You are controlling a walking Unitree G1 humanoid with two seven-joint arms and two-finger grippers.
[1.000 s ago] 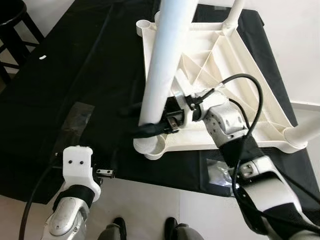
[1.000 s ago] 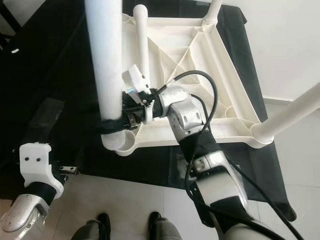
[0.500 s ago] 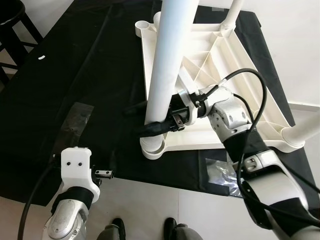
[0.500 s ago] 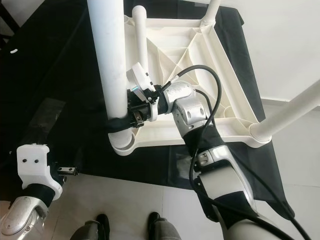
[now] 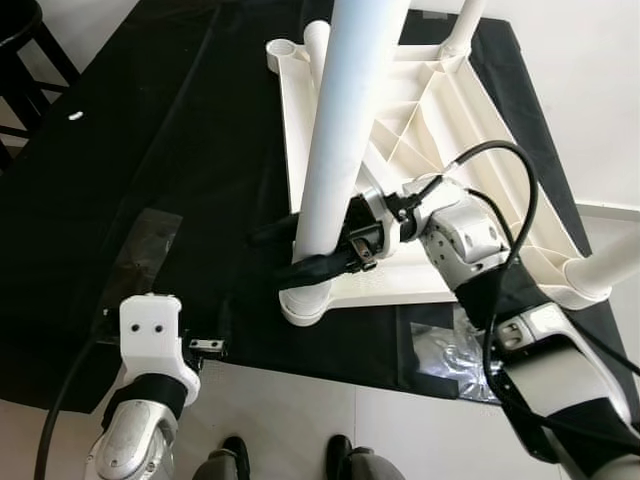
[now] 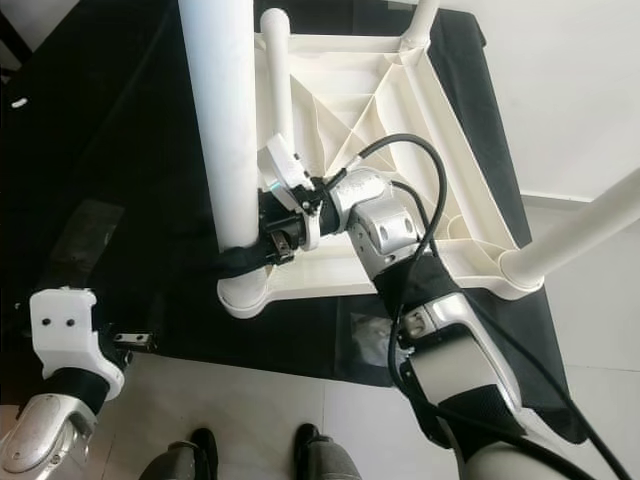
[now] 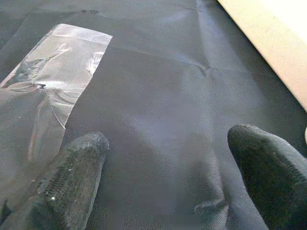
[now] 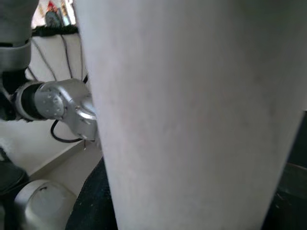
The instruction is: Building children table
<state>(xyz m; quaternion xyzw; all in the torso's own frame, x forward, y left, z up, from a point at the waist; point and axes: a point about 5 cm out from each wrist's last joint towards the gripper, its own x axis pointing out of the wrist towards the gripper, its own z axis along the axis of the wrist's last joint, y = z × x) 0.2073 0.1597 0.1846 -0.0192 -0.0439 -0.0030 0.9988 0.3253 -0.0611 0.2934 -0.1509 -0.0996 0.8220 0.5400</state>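
Behind table leg [image 5: 340, 150], right gripper [image 5: 300, 250] half-hidden

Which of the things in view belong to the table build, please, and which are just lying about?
Job in hand:
- white table top, upside down
- white leg, gripped near its socket by the right hand
- two fitted legs

Lying about:
- plastic bag
- plastic sheet
- black stool
- black cloth
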